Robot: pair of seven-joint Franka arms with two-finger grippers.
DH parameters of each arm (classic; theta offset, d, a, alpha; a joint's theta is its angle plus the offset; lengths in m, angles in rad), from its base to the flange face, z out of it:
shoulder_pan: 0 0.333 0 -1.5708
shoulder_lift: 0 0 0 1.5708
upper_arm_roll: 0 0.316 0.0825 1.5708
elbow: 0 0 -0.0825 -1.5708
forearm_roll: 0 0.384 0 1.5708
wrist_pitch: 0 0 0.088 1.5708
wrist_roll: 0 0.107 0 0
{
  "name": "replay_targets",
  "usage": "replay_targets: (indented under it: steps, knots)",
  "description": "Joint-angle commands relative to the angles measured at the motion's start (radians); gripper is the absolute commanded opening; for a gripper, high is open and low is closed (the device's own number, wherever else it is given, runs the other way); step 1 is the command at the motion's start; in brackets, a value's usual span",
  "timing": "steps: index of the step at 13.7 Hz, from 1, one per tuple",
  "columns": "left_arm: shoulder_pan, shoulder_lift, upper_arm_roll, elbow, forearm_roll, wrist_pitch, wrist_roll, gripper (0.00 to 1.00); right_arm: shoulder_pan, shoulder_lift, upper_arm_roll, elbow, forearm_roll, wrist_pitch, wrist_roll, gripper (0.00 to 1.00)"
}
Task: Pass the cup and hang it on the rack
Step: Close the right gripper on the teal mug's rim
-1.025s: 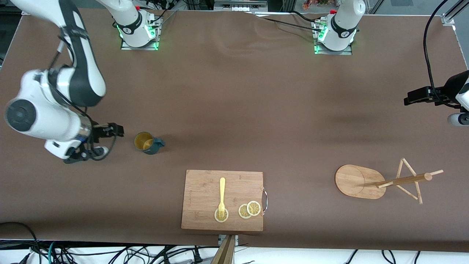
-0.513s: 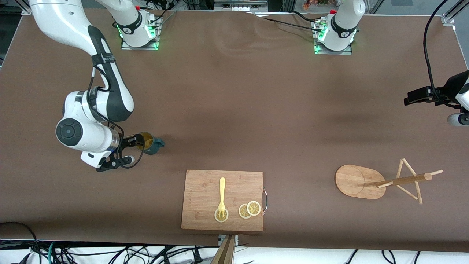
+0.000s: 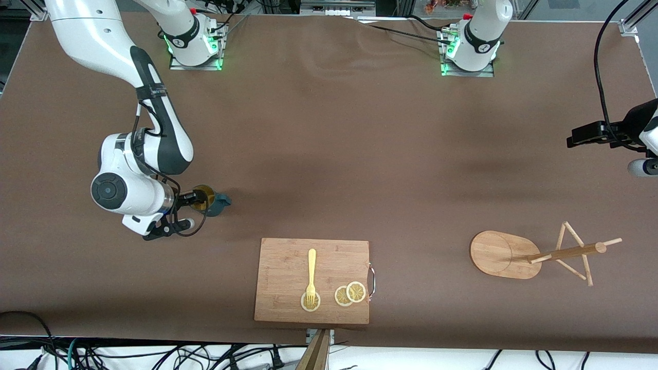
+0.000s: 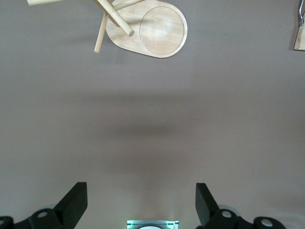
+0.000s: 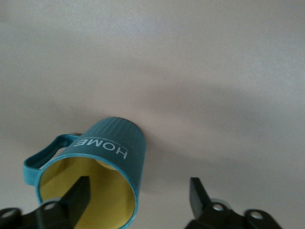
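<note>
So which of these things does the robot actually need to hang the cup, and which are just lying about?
Needed:
- cup, with the right end effector at its rim, one finger inside, still closing
- rack, standing toward the left arm's end
- left end effector, open, waiting

Lying about:
- cutting board
- fork
- lemon slices

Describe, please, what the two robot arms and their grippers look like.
Both arms are glossy white with dark grey joint sections, on bases lit green. Black cables run along the right arm to the right gripper. The left gripper has black wedge-shaped fingers.
</note>
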Motion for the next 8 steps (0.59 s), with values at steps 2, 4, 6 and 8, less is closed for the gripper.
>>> replay_targets:
  steps: [2,4,6,8]
  knots:
    - [0.004,-0.009,-0.005,-0.008,0.017,0.008,0.003,1.0,0.002,-0.008,-0.002,-0.02,0.013,0.019,0.005,0.61]
    - [0.004,-0.009,-0.005,-0.009,0.019,0.006,0.001,1.0,0.002,0.003,-0.002,-0.016,0.024,0.026,0.005,0.48]
    - [0.003,-0.009,-0.005,-0.008,0.017,0.006,-0.003,1.0,0.002,0.013,-0.002,-0.014,0.045,0.036,0.005,0.33]
    - [0.004,-0.009,-0.005,-0.009,0.019,0.006,-0.005,1.0,0.006,0.026,-0.002,-0.013,0.063,0.052,0.005,0.21]
